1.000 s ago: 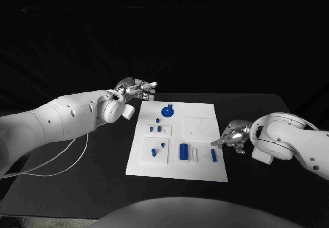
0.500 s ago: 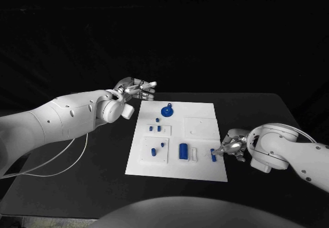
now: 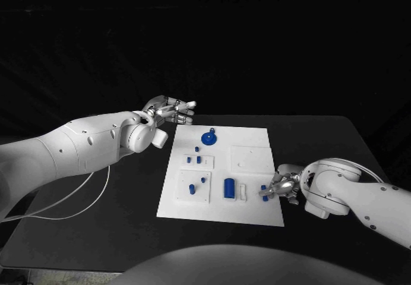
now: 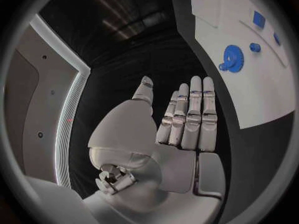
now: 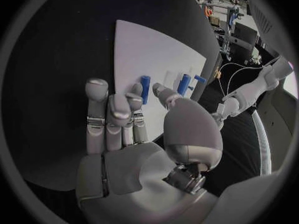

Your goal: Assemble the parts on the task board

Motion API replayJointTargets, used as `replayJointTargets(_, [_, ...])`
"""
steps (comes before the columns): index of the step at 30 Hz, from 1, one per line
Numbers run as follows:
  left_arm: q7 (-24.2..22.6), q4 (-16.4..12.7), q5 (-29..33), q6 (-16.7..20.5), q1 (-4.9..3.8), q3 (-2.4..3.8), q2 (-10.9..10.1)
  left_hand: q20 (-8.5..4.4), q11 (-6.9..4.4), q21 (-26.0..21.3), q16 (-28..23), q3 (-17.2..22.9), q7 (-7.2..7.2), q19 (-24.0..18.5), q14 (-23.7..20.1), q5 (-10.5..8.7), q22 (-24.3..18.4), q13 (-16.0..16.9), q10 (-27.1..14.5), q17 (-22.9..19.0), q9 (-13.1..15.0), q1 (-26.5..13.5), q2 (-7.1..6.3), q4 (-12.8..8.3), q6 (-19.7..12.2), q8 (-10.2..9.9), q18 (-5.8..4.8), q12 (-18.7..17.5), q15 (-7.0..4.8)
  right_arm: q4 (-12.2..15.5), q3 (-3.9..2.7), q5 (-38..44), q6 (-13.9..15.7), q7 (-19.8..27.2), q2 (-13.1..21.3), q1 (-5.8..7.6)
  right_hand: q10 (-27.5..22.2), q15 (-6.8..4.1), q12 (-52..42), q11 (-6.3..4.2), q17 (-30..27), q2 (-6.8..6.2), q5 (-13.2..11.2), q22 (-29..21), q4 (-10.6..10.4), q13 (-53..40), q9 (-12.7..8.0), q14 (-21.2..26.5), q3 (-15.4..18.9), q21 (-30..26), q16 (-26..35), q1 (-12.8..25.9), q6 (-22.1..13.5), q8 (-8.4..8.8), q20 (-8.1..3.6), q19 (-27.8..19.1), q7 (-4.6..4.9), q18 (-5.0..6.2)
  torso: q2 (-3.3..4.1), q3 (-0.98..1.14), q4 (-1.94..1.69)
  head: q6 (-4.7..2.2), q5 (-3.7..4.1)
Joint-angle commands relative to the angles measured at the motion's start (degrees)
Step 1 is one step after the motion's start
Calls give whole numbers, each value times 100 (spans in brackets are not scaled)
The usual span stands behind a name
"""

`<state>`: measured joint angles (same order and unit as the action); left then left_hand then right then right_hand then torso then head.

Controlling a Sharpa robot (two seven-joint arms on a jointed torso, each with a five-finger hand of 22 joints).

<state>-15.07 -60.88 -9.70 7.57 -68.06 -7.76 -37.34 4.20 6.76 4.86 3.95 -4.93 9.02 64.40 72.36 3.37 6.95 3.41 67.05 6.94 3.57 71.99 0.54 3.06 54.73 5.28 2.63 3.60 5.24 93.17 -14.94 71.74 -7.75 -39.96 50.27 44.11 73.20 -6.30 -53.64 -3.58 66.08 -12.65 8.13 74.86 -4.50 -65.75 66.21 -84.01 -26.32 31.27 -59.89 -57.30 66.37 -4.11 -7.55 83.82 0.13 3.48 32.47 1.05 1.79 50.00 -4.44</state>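
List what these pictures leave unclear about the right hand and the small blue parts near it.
- Head view: the right hand covers part of the blue pin at the task board edge; whether its fingers grip it is hidden.
- Right wrist view: fingers overlap that pin; contact cannot be told.
- Head view: small parts on the left plate are too small to tell standing from lying.

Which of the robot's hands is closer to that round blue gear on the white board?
Left. The left hand hovers just beyond the gear, off the board's far corner; the right hand is at the board's opposite, nearer edge.
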Motion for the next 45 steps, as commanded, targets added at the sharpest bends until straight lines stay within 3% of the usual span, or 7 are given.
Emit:
replayJointTargets(1, [-15, -11, -6, -97, 8, 4, 8, 1, 5, 28, -24, 3, -8, -24, -55, -33, -5, 8, -36, -3, 7, -37, -15, 44, -46, 21, -7, 19, -3, -61, 35, 218, 3, -332, -45, -58, -45, -16, 6, 4, -1, 5, -79, -4, 26, 11, -47, 27, -94, -29, 22, 78, -44, 43, -10, 288, -19, 9, 1, -1, -1, 0, -1])
replayJointTargets(11, [-7, 1, -6, -111, 9, 3, 29, 2, 7, 28, -24, 3, -6, -25, -56, -33, -7, 8, -42, -4, 7, -47, -15, 57, -56, 18, -7, 18, -2, -170, 67, 292, -45, -346, -141, -65, -64, -28, -1, -10, 15, 62, 167, 3, 296, 19, -93, 27, -522, -8, 14, 178, -53, 42, -21, 289, -40, 4, -5, -2, 0, 0, -8])
replayJointTargets(16, [0, 10, -7, -120, 9, 3, 37, 2, 7, 28, -24, 3, -6, -25, -56, -33, -7, 8, -42, -4, 7, -47, -15, 57, -56, 18, -7, 18, -2, -239, 193, 340, -112, -352, -212, -64, -78, -30, 2, -18, 20, 157, 344, 24, 561, 22, -138, 28, -634, 5, 17, 199, -56, 45, -25, 285, -48, -5, -4, -4, 3, 0, -3])
replayJointTargets(28, [22, 7, -10, -138, 9, 2, 30, 4, 9, 29, -23, 8, -4, -27, -56, -33, -13, 9, -50, -3, 8, -57, -14, 86, -65, 23, -6, 20, -2, -360, 500, 460, -357, -359, -354, -65, -125, -30, 51, -13, 17, 214, 488, 28, 672, 51, -182, 31, -726, -18, 28, 188, -100, 46, -27, 281, -40, -10, -3, -2, 12, 0, -21])
replayJointTargets(32, [23, 7, -12, -146, 9, 2, 36, 4, 9, 29, -23, 8, -4, -27, -56, -33, -13, 9, -50, -3, 8, -57, -14, 86, -65, 23, -6, 20, -2, -360, 534, 485, -408, -361, -354, -65, -154, -23, 72, -3, 19, 225, 680, 31, 786, 63, -302, 37, -829, -48, 34, 221, -134, 44, -20, 279, -25, -3, -9, -4, 13, 0, -11])
replayJointTargets(38, [25, 5, -16, -146, 9, 2, 32, 4, 9, 29, -23, 8, -4, -27, -56, -33, -13, 9, -50, -3, 8, -57, -14, 86, -65, 23, -6, 20, -2, -322, 562, 489, -404, -361, -361, -65, -175, -2, 56, 28, 51, 364, 741, 60, 945, 52, -854, 32, -978, -36, 2, 171, -252, 51, 1, 284, 45, 19, -7, 1, 5, 0, -2])
replayJointTargets(45, [25, -2, -18, -145, 9, 2, 25, 4, 9, 29, -23, 8, -4, -27, -56, -33, -13, 9, -50, -3, 8, -57, -14, 86, -65, 23, -6, 20, -2, -244, 572, 327, -280, -319, -355, -65, -233, 24, 107, 87, 80, 634, 1651, 162, 1501, 70, -1090, 54, -1857, 14, -12, 170, -378, 42, 22, 269, 244, 76, -1, -3, 2, 0, -9])
